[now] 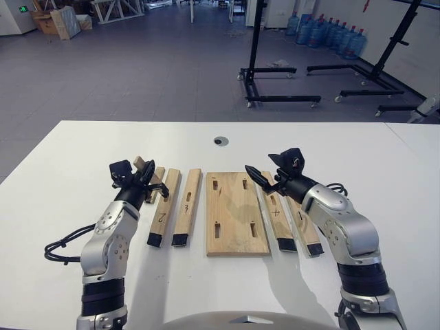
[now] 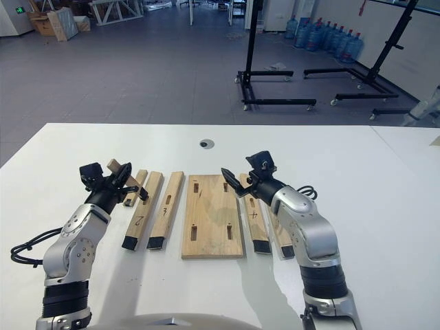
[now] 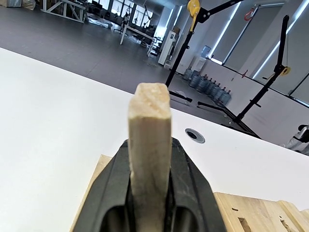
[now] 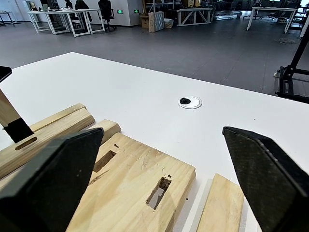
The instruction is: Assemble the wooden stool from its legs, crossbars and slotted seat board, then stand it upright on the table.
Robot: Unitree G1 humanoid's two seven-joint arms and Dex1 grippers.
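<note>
The left tool (image 1: 135, 178) is clamped on a wooden bar (image 3: 149, 140), tilted up off the tabletop (image 1: 75, 155) left of the seat board (image 1: 236, 214). The right tool (image 1: 265, 173) gapes wide and empty over the seat board's far right corner.

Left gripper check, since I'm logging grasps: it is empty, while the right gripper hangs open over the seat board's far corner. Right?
No. The left gripper is shut on a wooden piece, as the left wrist view shows. The right gripper does hang open over the far corner of the seat board.
</note>
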